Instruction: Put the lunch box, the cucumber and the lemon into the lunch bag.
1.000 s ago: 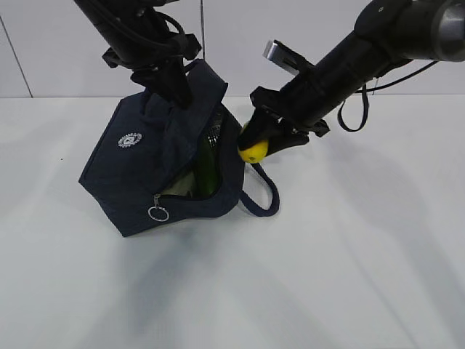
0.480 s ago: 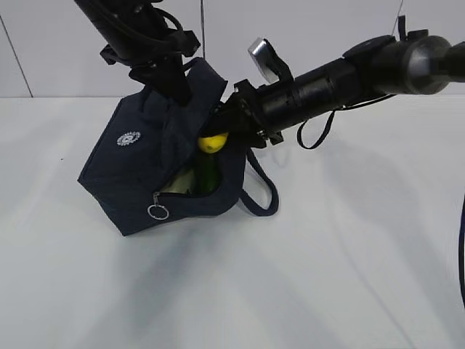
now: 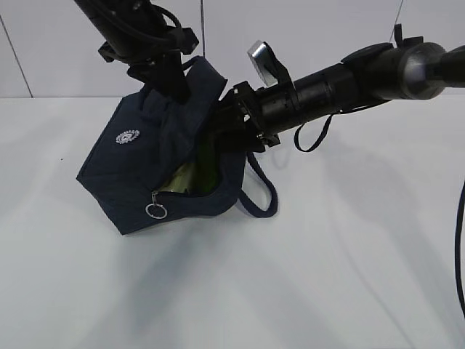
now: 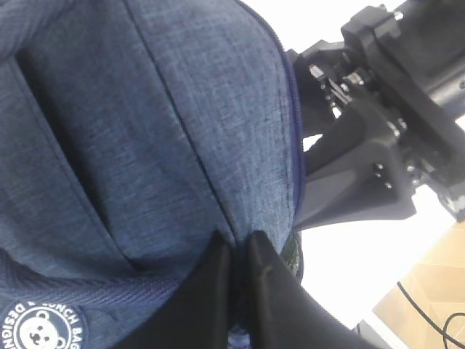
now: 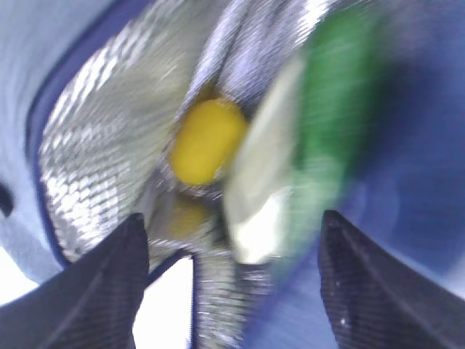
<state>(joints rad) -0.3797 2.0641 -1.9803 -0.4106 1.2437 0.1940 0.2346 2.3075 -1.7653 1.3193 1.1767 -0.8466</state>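
The white table (image 3: 327, 276) carries the lunch bag (image 3: 145, 174), a boxy dark navy fabric bag tipped up on one lower corner, its open mouth turned to the right side of the exterior view. A round white logo (image 3: 128, 137) sits on the bag's left face, a metal ring pull (image 3: 154, 211) hangs at its lower front edge, and a loop handle (image 3: 263, 195) droops from the bag's right side onto the table.

The left tool (image 4: 238, 270) is pinched narrow on a fold of the bag's fabric at the top of the bag, holding that side up. The right tool (image 5: 232, 283) is at the bag's mouth, its jaws spread wide with nothing between them.

Inside the bag, against the silver lining (image 5: 109, 138), lies the lunch box (image 5: 265, 196), seen only as a blurred pale shape. The cucumber (image 5: 330, 123) lies along the box's right side, and the lemon (image 5: 206, 141) rests just left of the box, deep in the bag and apart from the right tool.
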